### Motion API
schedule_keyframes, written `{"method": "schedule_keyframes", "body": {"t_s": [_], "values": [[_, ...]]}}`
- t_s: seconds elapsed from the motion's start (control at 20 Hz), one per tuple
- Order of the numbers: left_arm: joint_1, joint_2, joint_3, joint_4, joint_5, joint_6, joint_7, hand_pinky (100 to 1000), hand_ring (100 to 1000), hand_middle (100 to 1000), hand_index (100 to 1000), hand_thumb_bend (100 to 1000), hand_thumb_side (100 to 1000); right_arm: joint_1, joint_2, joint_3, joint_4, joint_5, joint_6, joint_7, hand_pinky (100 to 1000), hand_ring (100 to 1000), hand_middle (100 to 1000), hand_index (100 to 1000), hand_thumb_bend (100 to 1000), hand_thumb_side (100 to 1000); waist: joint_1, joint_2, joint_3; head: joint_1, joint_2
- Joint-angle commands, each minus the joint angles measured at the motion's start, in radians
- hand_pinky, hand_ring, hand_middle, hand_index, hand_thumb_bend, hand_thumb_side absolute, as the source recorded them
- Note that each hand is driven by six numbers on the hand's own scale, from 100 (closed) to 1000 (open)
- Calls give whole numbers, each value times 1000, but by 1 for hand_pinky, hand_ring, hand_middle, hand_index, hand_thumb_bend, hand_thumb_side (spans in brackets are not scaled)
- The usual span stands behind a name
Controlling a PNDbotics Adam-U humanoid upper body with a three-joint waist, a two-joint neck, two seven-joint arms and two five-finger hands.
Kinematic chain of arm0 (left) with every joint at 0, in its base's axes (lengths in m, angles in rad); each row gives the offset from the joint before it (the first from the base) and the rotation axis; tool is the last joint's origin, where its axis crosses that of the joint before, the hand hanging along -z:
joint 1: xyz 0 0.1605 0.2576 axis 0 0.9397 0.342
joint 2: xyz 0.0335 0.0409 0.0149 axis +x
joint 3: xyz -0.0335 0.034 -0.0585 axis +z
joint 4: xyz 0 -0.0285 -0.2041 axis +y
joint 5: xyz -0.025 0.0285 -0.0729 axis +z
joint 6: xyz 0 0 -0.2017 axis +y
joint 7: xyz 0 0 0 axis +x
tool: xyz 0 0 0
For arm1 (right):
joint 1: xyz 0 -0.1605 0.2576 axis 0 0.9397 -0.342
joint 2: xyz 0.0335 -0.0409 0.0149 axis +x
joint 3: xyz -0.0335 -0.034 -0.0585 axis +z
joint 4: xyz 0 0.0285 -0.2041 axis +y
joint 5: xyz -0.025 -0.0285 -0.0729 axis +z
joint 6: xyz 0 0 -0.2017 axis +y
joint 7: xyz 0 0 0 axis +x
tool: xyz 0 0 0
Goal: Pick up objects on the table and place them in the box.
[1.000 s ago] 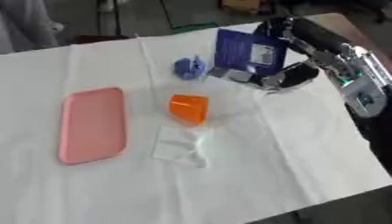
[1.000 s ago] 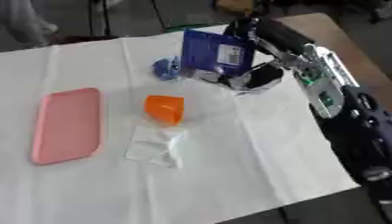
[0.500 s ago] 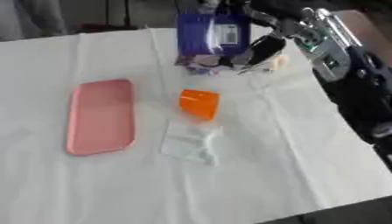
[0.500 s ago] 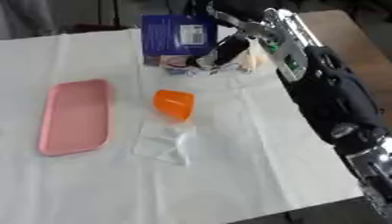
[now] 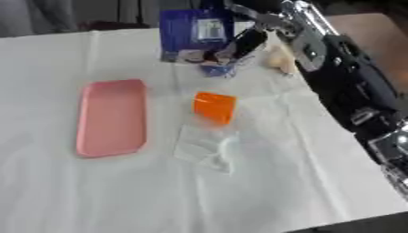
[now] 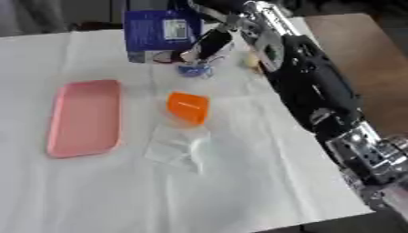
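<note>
The right hand point(image 5: 243, 43) reaches in from the near right side of the table, its dark fingers gripping the blue box and holding it up; a small blue object point(image 5: 216, 69) lies on the table behind and below the box. A small cream-coloured item point(image 5: 279, 59) lies just to the right of the hand, near the table's right edge. The table is covered with a white cloth point(image 5: 95, 191), creased in places. An orange cup point(image 5: 213, 107) lies tipped on its side around the middle of the table, and a crumpled clear plastic bag point(image 5: 206, 148) lies just nearer than it, almost touching. A pink tray point(image 5: 111, 117) lies flat toward the left side, well apart from the cup. The black and silver right arm runs along the table's right edge. The nearest strip of the cloth and its left near corner hold nothing, and there is open cloth between tray and cup. Beyond the far edge the background is dark.
</note>
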Motion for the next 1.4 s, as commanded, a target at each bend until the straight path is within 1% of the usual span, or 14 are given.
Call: {"method": "schedule_keyframes", "body": {"t_s": [0.05, 0.25, 0.35, 0.4, 0.55, 0.7, 0.9, 1.1, 1.15, 1.4], "values": [[-21, 4, -10, -10, 14, 0, -14, 621, 634, 720, 839, 179, 889, -42, 19, -21, 35, 42, 20, -8, 638, 515, 748, 513, 209, 538, 2, -16, 13, -22, -14], [-30, 0, -20, -12, 27, 0, -25, 621, 635, 720, 839, 178, 886, -63, 66, -34, 80, 75, 41, -16, 606, 472, 735, 515, 145, 570, 5, -19, 36, -37, -19], [-32, -2, -20, -12, 29, 1, -26, 621, 635, 720, 839, 179, 886, -68, 81, -39, 91, 83, 54, -25, 598, 464, 731, 515, 136, 574, 5, -19, 40, -40, -20], [-32, -2, -20, -12, 30, 1, -27, 620, 635, 721, 839, 180, 885, -70, 86, -40, 95, 86, 58, -29, 567, 436, 720, 514, 100, 585, 5, -19, 41, -41, -20], [-36, -6, -22, -12, 33, 2, -28, 620, 635, 722, 840, 179, 884, -74, 120, -50, 117, 102, 100, -41, 553, 430, 719, 522, 100, 598, 7, -20, 46, -51, -23], [-36, -6, -21, -12, 34, 2, -29, 620, 636, 722, 840, 179, 884, -77, 145, -44, 127, 125, 107, -40, 553, 432, 719, 524, 100, 596, 8, -21, 49, -55, -24], [-36, -7, -21, -13, 34, 2, -28, 620, 636, 722, 840, 179, 883, -79, 163, -39, 130, 145, 101, -42, 555, 434, 719, 525, 100, 599, 8, -22, 52, -58, -23], [-38, -8, -22, -12, 35, 3, -30, 620, 636, 723, 840, 180, 882, -73, 181, -19, 112, 164, 74, -40, 567, 446, 716, 533, 100, 596, 7, -23, 54, -61, -24], [-39, -8, -22, -12, 36, 3, -30, 619, 636, 723, 840, 181, 882, -73, 186, -11, 106, 169, 65, -38, 590, 474, 717, 546, 100, 592, 6, -23, 54, -61, -23], [-42, -9, -24, -11, 38, 4, -33, 619, 637, 724, 840, 182, 881, -62, 215, 28, 64, 245, 0, -26, 614, 503, 713, 557, 100, 585, 4, -26, 58, -62, -23]]}}
